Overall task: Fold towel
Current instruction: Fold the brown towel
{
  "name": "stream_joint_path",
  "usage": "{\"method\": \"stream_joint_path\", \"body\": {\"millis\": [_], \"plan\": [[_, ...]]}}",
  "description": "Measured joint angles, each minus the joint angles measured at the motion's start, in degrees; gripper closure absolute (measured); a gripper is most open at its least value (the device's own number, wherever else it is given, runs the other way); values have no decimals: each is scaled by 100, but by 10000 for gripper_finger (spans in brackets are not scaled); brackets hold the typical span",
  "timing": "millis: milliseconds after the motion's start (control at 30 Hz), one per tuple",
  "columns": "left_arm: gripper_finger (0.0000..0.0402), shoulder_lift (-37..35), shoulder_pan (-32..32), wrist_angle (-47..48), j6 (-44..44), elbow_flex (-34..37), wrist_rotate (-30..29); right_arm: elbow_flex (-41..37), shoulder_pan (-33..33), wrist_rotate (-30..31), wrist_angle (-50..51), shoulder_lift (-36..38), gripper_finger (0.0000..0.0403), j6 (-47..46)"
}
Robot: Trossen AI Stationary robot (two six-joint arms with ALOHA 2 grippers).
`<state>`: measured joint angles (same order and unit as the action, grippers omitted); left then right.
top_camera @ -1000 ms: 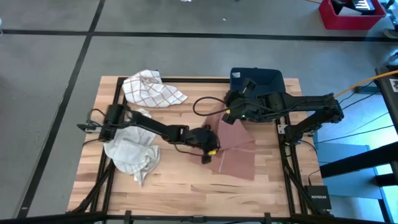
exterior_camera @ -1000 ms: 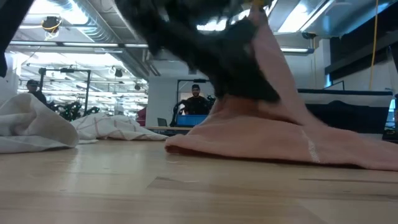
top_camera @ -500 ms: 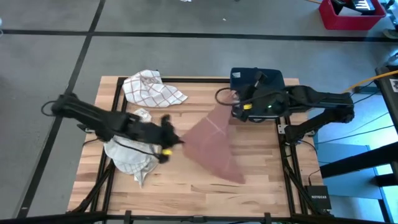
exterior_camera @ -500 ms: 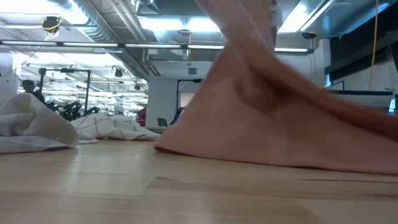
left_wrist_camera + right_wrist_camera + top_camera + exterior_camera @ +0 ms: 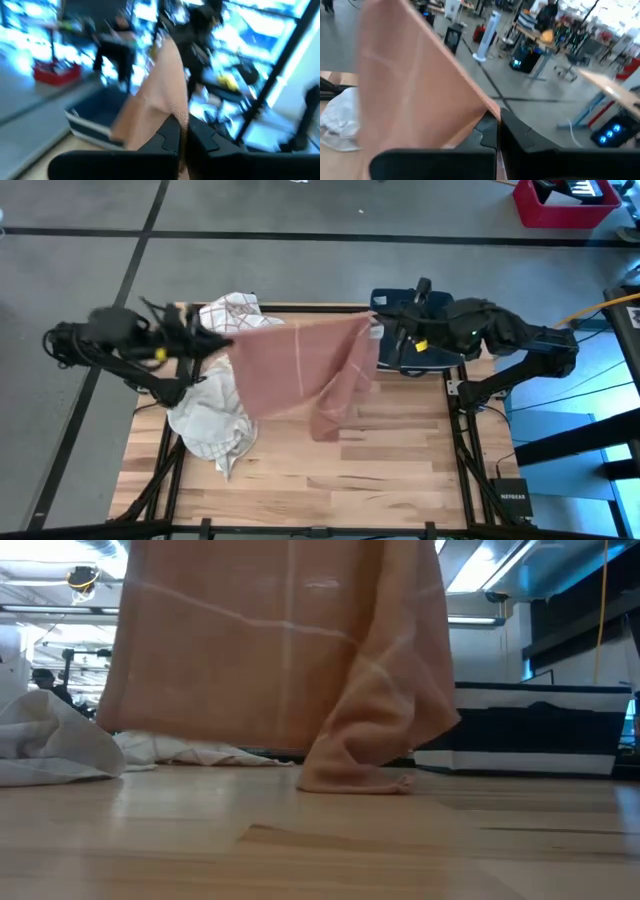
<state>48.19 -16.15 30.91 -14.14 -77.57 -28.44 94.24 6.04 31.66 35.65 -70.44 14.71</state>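
Change: pink towel (image 5: 300,370) is now hanging stretched above the bench (image 5: 400,470), no longer lying on it.
Left gripper (image 5: 218,340): jaws clamping one corner.
Right gripper (image 5: 381,327): jaws pinching the opposite corner.

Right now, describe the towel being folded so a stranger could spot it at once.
Over the wooden slatted table, between the two dark arms, hangs a salmon-pink cloth towel with thin white lines, stretched between the left gripper and right gripper, its lower corner touching the tabletop. Unlike the crumpled white checked cloths at the left, it is lifted and spread.

one pink towel (image 5: 300,370), two white cloths (image 5: 240,320) (image 5: 210,430), one dark bin (image 5: 420,355)
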Motion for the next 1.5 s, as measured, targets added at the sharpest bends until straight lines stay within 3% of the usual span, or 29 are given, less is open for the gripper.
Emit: {"method": "stream_joint_path", "body": {"millis": [233, 400, 667, 833, 1033, 1133, 1367, 1500], "plan": [[400, 28, 154, -987, 1397, -386, -574, 309, -6, 51, -871, -212, 393, 1113], [400, 90, 123, -911, 1747, -392, -611, 329, -9, 52, -568, -349, 393, 1249], [400, 303, -453, -1016, 1900, -479, -608, 326, -9, -39, 678, -653, 393, 565], [400, 841, -671, -1074, 2330, -1336, -653, 327, -58, -181, 967, -951, 393, 211], [400, 1526, -737, 88, 2013, -2013, -684, 325, -128, -121, 1120, -1290, 391, -337], [400, 1807, -697, 722, 1893, -2029, -863, 314, -120, -131, 1432, -1406, 370, -549], [400, 2409, -501, 1613, 1300, -2025, -884, 714, 153, -471, 2482, -1339, 272, -827], [400, 2874, -395, 1697, 1233, -2021, -742, 978, 321, -967, 2042, -1319, 242, -1000]]}}
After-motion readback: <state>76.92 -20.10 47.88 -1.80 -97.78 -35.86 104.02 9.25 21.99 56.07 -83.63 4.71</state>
